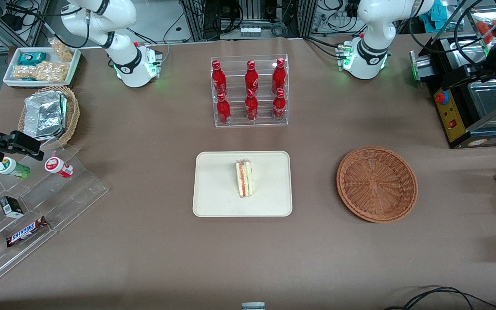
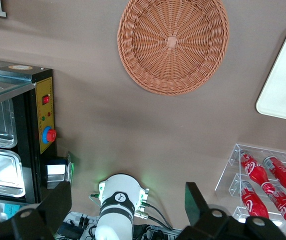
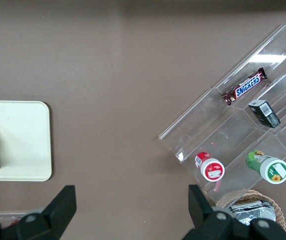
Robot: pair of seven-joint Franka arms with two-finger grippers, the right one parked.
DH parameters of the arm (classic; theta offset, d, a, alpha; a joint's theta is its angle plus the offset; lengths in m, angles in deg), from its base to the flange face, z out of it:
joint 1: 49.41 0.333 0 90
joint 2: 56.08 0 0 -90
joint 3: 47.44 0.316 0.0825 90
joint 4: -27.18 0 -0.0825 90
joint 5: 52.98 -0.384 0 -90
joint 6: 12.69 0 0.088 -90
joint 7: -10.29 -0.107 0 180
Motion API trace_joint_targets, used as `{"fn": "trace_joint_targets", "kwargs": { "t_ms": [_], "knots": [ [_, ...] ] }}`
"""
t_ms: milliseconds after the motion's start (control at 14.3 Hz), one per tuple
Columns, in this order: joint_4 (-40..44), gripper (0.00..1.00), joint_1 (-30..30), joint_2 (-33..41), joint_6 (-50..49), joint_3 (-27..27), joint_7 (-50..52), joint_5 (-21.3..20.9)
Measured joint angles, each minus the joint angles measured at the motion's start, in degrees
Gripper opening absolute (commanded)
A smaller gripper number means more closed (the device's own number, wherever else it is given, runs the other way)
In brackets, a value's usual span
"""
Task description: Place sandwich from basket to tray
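Sandwich [image 1: 244, 178] stands on edge on the tray [image 1: 213, 198], about at its middle, its red and green layers facing up, one end nearer the front camera than the other. The tray lies flat on the brown table [image 1: 144, 249], at the middle of the table's width. Beside it, toward the working arm's end, sits the basket [image 1: 377, 184], with nothing in it; tray and basket are apart, with bare tablecloth between them. Toward the parked arm's end, a clear stepped rack [image 1: 58, 202] holds a Snickers bar [image 1: 27, 231], a small dark box [image 1: 11, 206] and two little pots [image 1: 58, 167]. Farther from the camera than the tray stands a clear stand of six red bottles [image 1: 251, 91] in two rows. Farther still on the parked arm's end, a tan basket [image 1: 72, 113] holds a foil pack [image 1: 44, 115], and a white bin [image 1: 71, 69] of snacks lies past it. A black machine [image 1: 459, 107] sits at the working arm's end. In the left wrist view the gripper [image 2: 130, 202] hangs high above the table, near the left arm's base [image 2: 118, 205], well apart from the basket; its two dark fingers [image 2: 195, 202] are spread wide with nothing between them, though only their tips seem to show.
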Motion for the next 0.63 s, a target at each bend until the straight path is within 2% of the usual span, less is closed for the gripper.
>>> {"fn": "trace_joint_targets", "kwargs": {
  "t_ms": [629],
  "knots": [
    [-0.23, 1.0, 0.54, 0.29, 2.5, -0.28, 0.16, -1.92]
  ]
}}
